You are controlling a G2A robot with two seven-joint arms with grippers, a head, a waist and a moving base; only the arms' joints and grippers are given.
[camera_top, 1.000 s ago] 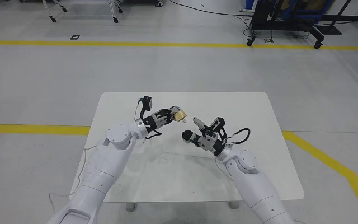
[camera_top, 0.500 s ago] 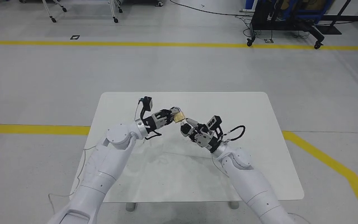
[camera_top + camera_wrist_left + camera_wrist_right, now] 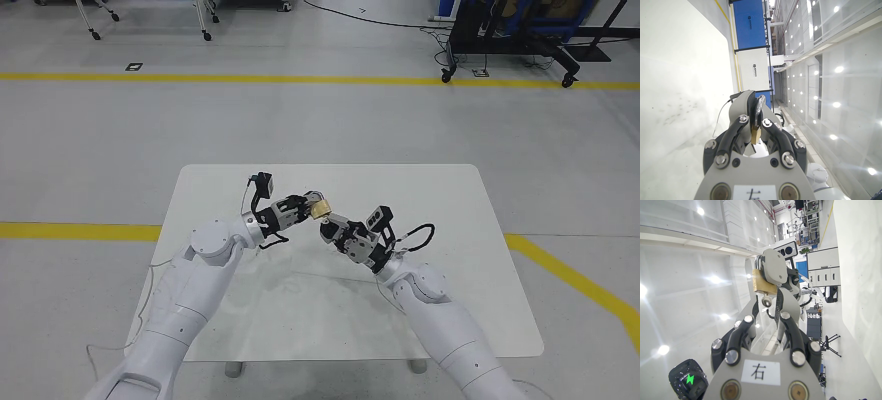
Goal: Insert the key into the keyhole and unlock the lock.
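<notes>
above the table point(image 3: 450, 190), left fingers point(image 3: 774, 270) clamp the brass padlock point(image 3: 762, 283), right fingers point(image 3: 789, 302) are closing around the silver key point(image 3: 766, 301).

Small boxy brass padlock point(image 3: 762, 281) held above the middle of the worktop point(image 3: 450, 200) in the left gripper point(image 3: 313, 204), keyhole face turned right. Silver key point(image 3: 766, 301) seated in the keyhole, round head between the right gripper's open fingers.
</notes>
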